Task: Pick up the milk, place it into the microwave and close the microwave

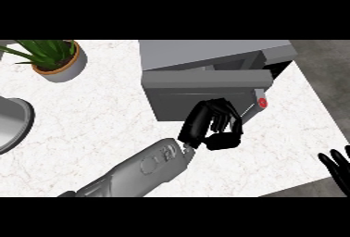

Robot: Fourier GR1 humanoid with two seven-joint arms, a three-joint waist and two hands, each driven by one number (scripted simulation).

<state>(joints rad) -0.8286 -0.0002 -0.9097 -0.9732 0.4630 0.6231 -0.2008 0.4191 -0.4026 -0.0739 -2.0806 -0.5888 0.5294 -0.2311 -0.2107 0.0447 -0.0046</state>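
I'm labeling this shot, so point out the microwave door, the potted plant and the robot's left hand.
microwave door (198, 95): head view, on its grey front panel.
potted plant (49, 53): head view, on the green leaves above the pot.
left hand (213, 122): head view, on the black curled fingers against the door.

Microwave (205, 58): you find it on the counter (82, 129), at the back right.
Potted plant (56, 58): back left.
Left hand (212, 125): before the microwave door (198, 90).
Right hand (340, 166): right edge.
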